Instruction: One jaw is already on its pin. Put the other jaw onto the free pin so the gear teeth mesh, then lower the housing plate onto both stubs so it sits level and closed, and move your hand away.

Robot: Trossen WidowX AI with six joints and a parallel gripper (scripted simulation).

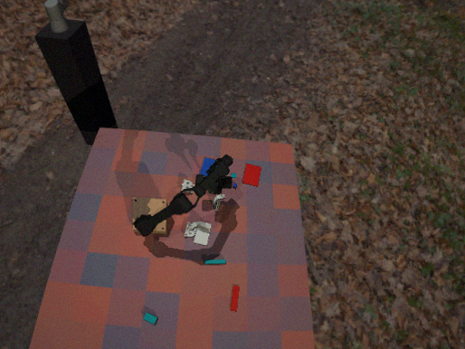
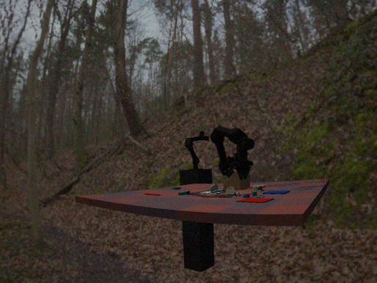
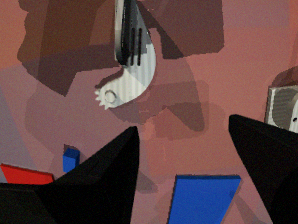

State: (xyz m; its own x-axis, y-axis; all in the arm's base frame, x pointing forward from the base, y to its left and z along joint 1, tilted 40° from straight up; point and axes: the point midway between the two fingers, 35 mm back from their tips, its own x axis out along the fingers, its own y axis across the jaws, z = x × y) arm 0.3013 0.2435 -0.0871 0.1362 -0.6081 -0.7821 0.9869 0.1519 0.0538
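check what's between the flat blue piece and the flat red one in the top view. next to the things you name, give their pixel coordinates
A small teal block [image 1: 233,175] [image 2: 254,193], with the arm [image 1: 223,167] [image 2: 230,132] crossing above the stretch from the blue piece [image 1: 207,165] [image 2: 276,192] [image 3: 202,200].

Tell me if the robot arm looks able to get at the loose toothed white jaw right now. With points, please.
Probably yes: the pincer [image 3: 184,128] stands open and holds nothing, and the wrist view shows nothing lying over the jaw's toothed end [image 3: 111,95].

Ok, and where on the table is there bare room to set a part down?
Left of the lower red bar, above the teal block, there's a bare patch. It's crowded around the gripper: loose white jaw, blue plate.
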